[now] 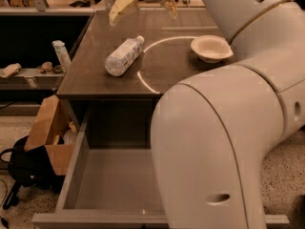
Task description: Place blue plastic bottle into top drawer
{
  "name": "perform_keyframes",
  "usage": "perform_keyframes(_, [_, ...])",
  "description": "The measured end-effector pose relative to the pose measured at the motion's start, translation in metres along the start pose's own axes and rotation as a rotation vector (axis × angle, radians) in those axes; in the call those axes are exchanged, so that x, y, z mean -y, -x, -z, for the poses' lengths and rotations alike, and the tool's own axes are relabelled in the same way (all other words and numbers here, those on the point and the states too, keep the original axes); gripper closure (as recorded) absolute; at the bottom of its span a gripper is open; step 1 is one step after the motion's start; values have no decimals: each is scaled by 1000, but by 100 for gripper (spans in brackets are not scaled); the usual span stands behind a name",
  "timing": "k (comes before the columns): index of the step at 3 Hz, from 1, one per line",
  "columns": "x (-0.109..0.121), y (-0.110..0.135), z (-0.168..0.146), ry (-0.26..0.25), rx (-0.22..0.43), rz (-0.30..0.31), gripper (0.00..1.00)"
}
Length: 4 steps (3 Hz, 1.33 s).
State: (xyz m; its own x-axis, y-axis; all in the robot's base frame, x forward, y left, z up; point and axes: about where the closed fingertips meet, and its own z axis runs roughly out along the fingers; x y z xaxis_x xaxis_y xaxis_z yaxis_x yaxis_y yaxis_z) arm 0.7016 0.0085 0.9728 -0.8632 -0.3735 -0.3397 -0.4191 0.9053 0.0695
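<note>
Blue plastic bottle: lies on its side on the desk, left of centre, white cap pointing to the far right. It is clear and ribbed with a pale label.

Handling, as judged: light, thin-walled and smooth, likely to roll or dent. Best taken across the ribbed mid-body, jaws square to its length.

Tool: hangs above the desk's far edge, beyond the bottle, fingers spread and carrying nothing.

Top drawer: pulled out on the near side, grey floor bare.

Bowl: stands to the right, well apart.
</note>
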Motion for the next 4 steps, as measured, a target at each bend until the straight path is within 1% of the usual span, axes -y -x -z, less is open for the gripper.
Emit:
perform_keyframes(1, [-3,3,-5,1,-16,-30,0])
perform_keyframes(2, [-12,7,-25,19,-65,-59,0])
perform_keyframes(3, [-21,13,-43,28,-92,-59,0])
perform_keyframes(4, [-38,19,-61,46,-117,-42,0])
